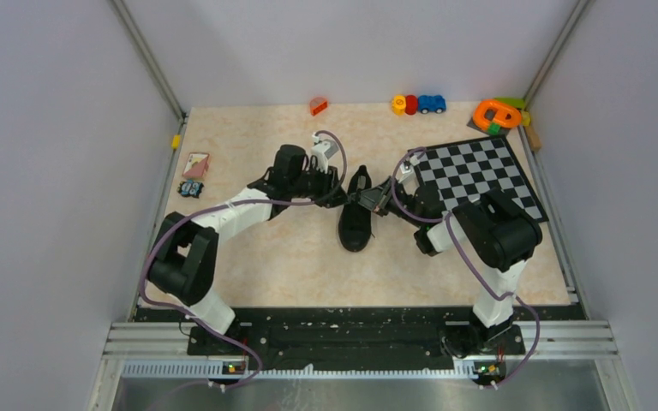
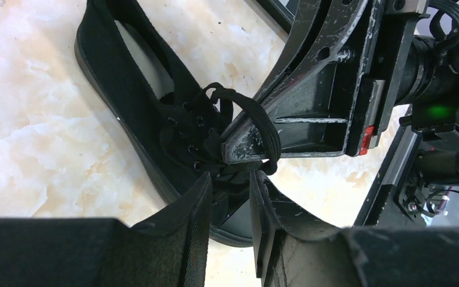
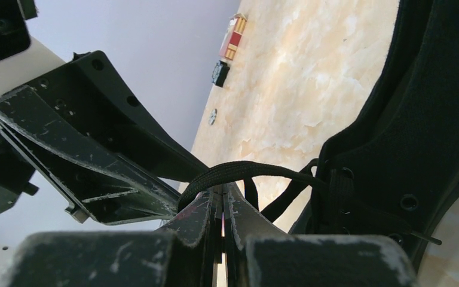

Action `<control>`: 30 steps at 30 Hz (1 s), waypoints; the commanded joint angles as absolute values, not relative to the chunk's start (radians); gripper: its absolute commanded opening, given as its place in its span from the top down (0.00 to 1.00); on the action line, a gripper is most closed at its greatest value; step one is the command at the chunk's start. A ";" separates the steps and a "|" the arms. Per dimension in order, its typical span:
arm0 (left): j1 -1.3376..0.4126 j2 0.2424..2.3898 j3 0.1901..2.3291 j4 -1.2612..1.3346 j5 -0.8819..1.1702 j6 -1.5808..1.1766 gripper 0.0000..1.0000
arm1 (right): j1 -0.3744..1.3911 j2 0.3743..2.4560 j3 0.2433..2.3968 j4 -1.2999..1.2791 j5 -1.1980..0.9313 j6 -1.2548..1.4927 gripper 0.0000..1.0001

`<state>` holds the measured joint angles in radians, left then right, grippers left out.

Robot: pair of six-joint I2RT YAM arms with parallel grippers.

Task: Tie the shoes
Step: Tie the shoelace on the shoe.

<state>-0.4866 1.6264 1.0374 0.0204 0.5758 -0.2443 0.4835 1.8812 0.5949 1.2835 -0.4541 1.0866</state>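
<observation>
Where the overhead camera looks down, the black sneaker [image 1: 355,218] lies mid-worktop [image 1: 266,257], lengthwise near to far, with the left fingers [image 1: 334,184] at its left side and the right fingers [image 1: 380,201] at its right. From the left wrist, the left fingers stand apart, their tips just over the tangled laces [image 2: 206,140] at the eyelets, while a lace loop [image 2: 264,128] wraps round the right fingers' tip. From the right wrist, the right fingers are pressed together, that loop draped across their tips and the sneaker's laced upper just beside them; whether lace is pinched cannot be told.
</observation>
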 commanded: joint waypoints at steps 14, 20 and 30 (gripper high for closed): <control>-0.490 1.678 0.953 0.339 0.651 -0.406 0.62 | 0.486 1.909 0.600 1.417 -0.465 1.138 1.00; -0.491 1.692 0.926 0.387 0.644 -0.429 0.66 | 0.485 1.918 0.602 1.438 -0.463 1.155 1.00; -0.489 1.675 0.883 0.439 0.660 -0.453 0.66 | 0.486 1.925 0.609 1.440 -0.459 1.164 1.00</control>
